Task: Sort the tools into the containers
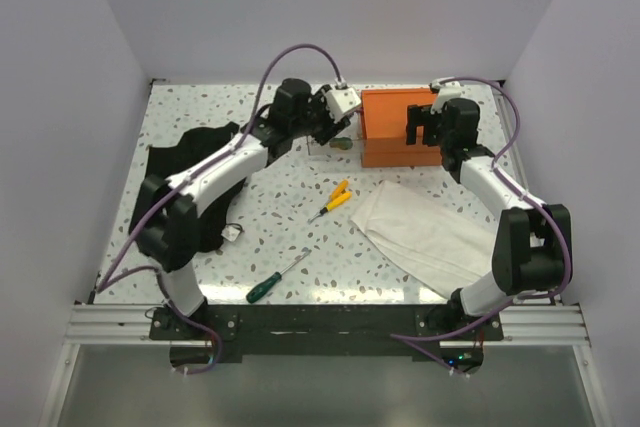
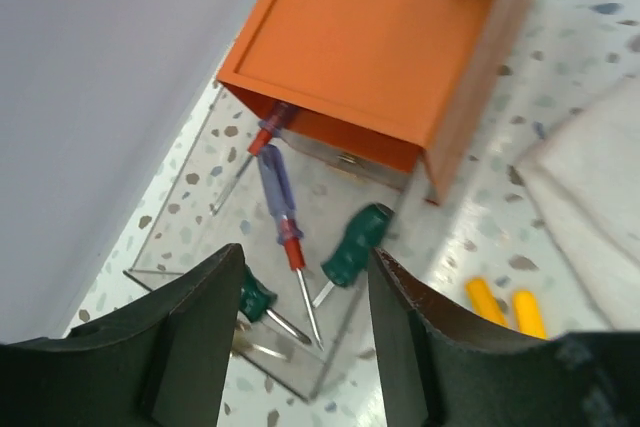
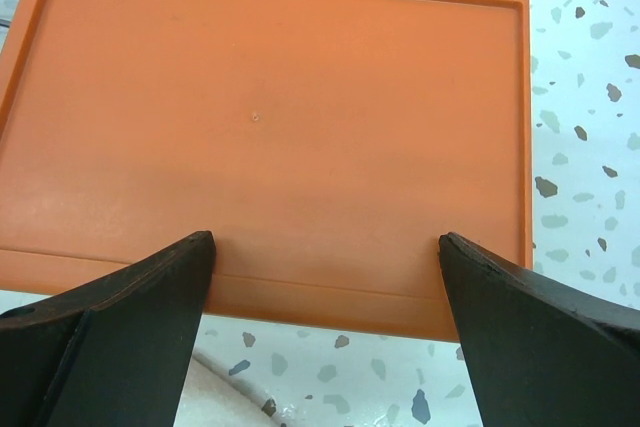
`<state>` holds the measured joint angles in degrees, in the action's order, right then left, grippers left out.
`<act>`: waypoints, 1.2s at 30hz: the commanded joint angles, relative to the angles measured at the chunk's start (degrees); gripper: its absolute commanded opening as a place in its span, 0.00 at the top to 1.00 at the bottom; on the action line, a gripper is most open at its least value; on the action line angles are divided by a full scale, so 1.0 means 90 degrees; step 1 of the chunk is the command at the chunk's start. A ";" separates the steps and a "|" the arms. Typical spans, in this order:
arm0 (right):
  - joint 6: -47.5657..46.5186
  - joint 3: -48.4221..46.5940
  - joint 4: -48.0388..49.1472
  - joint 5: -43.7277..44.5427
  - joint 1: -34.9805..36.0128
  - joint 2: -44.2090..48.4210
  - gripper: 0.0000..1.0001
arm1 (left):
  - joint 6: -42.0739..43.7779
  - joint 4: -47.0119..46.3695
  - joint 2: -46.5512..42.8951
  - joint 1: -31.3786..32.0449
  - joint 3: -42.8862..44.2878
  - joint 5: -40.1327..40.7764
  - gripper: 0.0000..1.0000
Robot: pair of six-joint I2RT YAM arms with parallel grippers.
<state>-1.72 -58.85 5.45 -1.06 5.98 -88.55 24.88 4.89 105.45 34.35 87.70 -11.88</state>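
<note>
Top external view puts the orange rectangular plastic box [image 1: 385,112] at about 1 o'clock on the speckled white table [image 1: 280,237]. The left gripper [image 1: 330,125] is just beside its 9 o'clock face and the right gripper [image 1: 425,129] is over its 3 o'clock end. In the left wrist view a clear shallow drawer [image 2: 190,237] stands out from the box's lower face. In it lie a blue-handled screwdriver with a red collar [image 2: 278,187] and two green-handled screwdrivers [image 2: 352,247]. The left claw's fingers [image 2: 200,337] stand apart above the drawer with nothing between them. The right wrist view shows the right claw's fingers [image 3: 130,307] spread wide over the box's flat top, gripping nothing. A yellow-handled tool [image 1: 336,199] lies near the table's centre, a green-handled screwdriver [image 1: 272,283] at 6 o'clock, a white folded cloth [image 1: 420,232] at 4 o'clock, and a black fabric piece [image 1: 180,162] at 9 o'clock.
</note>
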 commanded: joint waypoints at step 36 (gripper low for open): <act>-0.0376 0.0816 -0.1504 0.0089 -0.0059 0.0142 0.02 | -0.0099 -0.0963 0.0041 0.1115 -0.2879 0.0168 0.69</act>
<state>-1.72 -55.37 7.09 -0.99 5.65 -85.41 25.47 -2.39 105.03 44.01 59.40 -10.35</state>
